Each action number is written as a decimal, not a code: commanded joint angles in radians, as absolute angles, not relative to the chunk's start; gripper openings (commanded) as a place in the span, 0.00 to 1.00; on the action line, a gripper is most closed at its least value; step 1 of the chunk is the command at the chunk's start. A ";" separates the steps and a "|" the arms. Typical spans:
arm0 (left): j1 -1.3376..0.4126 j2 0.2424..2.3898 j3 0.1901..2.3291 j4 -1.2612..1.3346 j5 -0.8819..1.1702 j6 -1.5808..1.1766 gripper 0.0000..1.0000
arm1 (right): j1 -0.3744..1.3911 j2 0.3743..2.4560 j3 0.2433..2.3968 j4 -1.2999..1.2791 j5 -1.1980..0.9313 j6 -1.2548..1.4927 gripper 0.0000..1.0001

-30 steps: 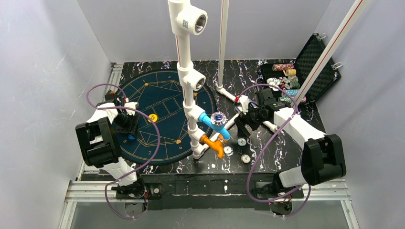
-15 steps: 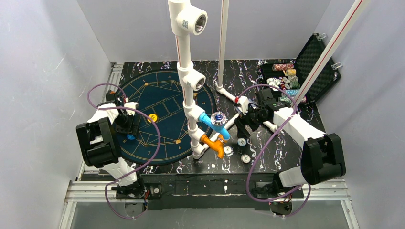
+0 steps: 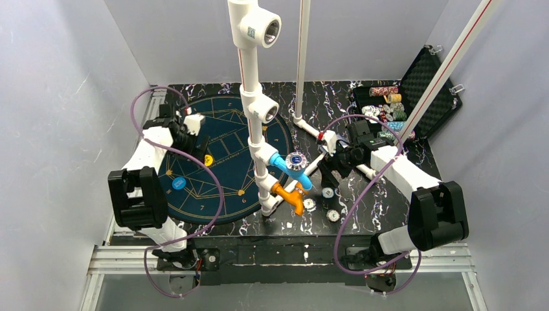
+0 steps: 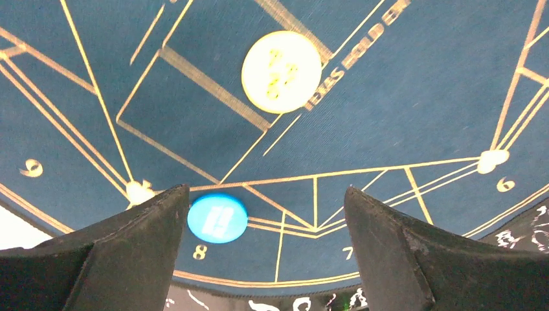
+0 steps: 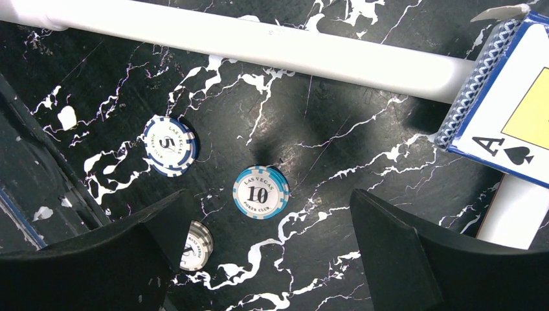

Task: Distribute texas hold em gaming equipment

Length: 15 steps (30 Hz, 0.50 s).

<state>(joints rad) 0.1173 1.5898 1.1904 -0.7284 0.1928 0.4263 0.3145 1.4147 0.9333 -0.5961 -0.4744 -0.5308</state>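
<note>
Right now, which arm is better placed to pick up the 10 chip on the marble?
Right: the right gripper, open, hovers over the 10 chip; the left gripper is over the blue mat.

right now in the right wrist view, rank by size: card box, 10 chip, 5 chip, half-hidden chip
card box, though cropped
10 chip and 5 chip: look alike
half-hidden chip: unsure, finger covers part
</note>
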 commanded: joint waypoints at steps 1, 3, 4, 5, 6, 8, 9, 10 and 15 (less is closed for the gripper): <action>0.069 1.645 1.252 -0.735 0.237 0.378 0.88 | 0.311 1.416 0.925 -0.567 -0.475 -0.533 1.00; 0.055 1.673 1.260 -0.720 0.244 0.379 0.88 | 0.311 1.414 0.922 -0.562 -0.469 -0.529 1.00; 0.047 1.685 1.258 -0.707 0.240 0.380 0.88 | 0.312 1.413 0.921 -0.561 -0.467 -0.528 1.00; 0.040 1.696 1.256 -0.694 0.231 0.380 0.88 | 0.312 1.412 0.919 -0.558 -0.461 -0.528 1.00; 0.035 1.708 1.252 -0.683 0.227 0.381 0.88 | 0.312 1.413 0.919 -0.557 -0.458 -0.526 1.00; 0.025 1.730 1.250 -0.658 0.210 0.379 0.86 | 0.311 1.413 0.918 -0.554 -0.456 -0.525 1.00; 0.021 1.744 1.252 -0.649 0.209 0.377 0.85 | 0.311 1.416 0.917 -0.555 -0.454 -0.524 1.00; 0.018 1.753 1.253 -0.636 0.207 0.370 0.84 | 0.311 1.420 0.919 -0.555 -0.454 -0.523 1.00; -0.012 1.793 1.245 -0.562 0.176 0.341 0.82 | 0.311 1.441 0.927 -0.562 -0.461 -0.523 1.00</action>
<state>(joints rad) 0.0208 1.7870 1.2453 -0.6186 0.2054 0.3683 0.3145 1.4174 0.9310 -0.5758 -0.4515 -0.5270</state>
